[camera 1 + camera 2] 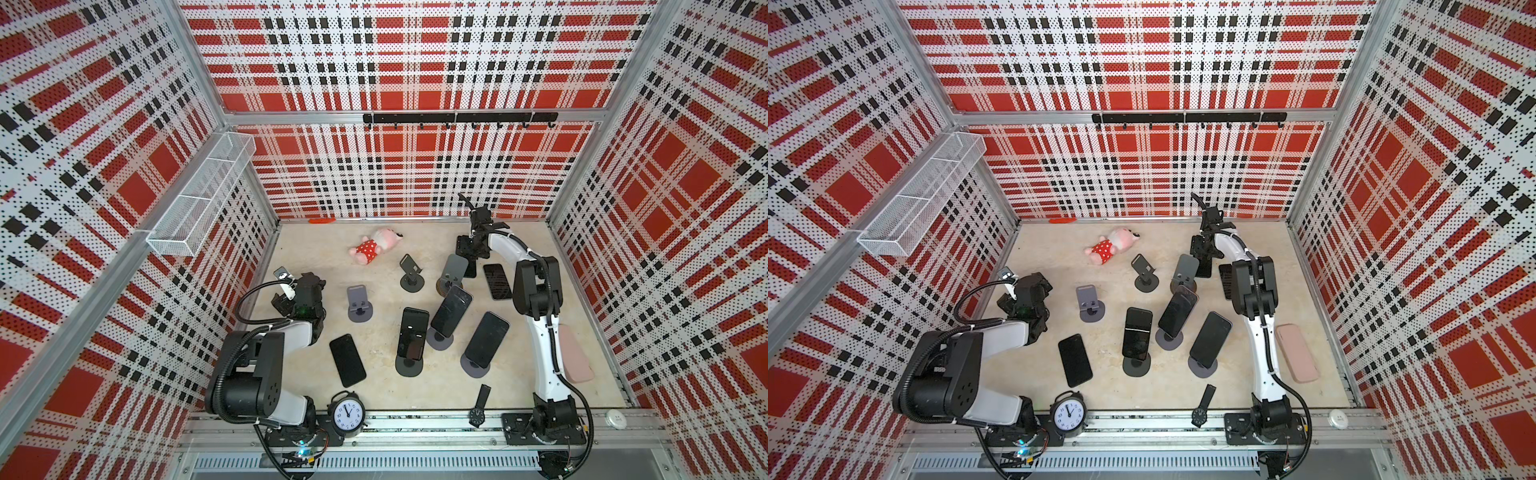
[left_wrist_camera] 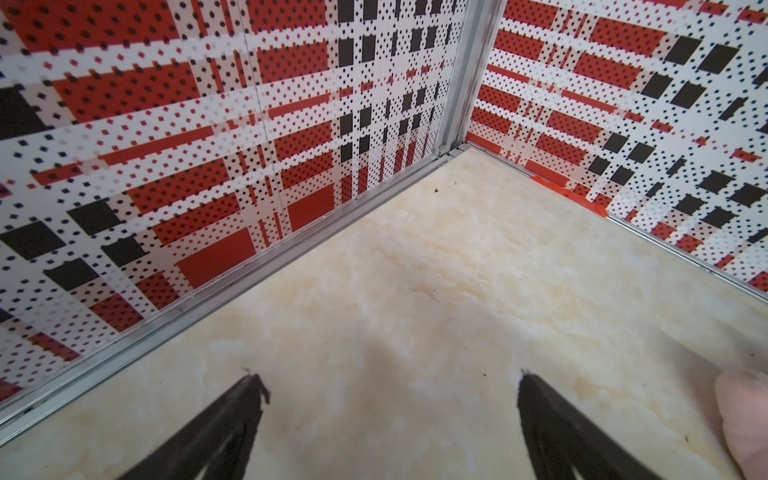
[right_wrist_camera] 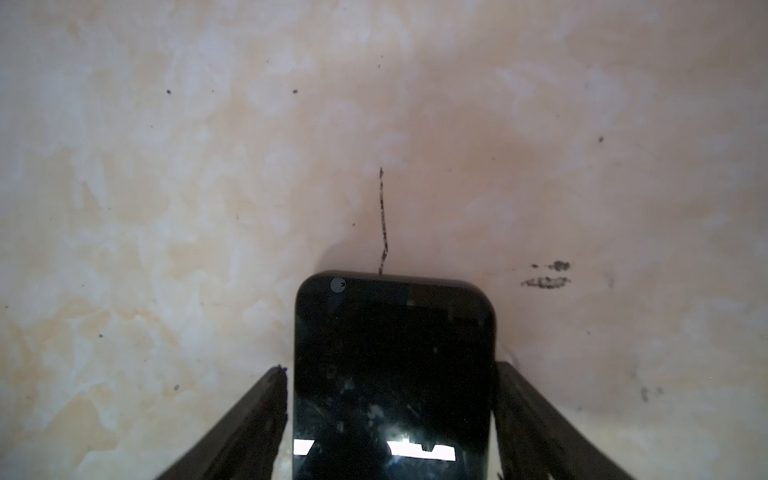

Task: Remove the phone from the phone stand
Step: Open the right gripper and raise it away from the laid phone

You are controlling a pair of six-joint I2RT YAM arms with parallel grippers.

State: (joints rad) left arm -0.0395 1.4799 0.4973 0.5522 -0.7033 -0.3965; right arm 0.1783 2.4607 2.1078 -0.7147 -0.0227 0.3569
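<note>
**Phone between the right jaws**

We find the phone (image 3: 392, 395) at 1 o'clock on the table (image 1: 432, 390), just beside the empty phone stand (image 1: 454, 266). Its long axis runs along the fingers of the right gripper (image 3: 392, 365), which flank both long edges; whether they pinch we cannot tell. That arm reaches far, wrist folded down. The left gripper (image 2: 390, 374) hangs wide open at 9 o'clock.

Phone (image 3: 392, 376) between the tool's (image 3: 391, 368) fingers (image 3: 249, 428)
</note>
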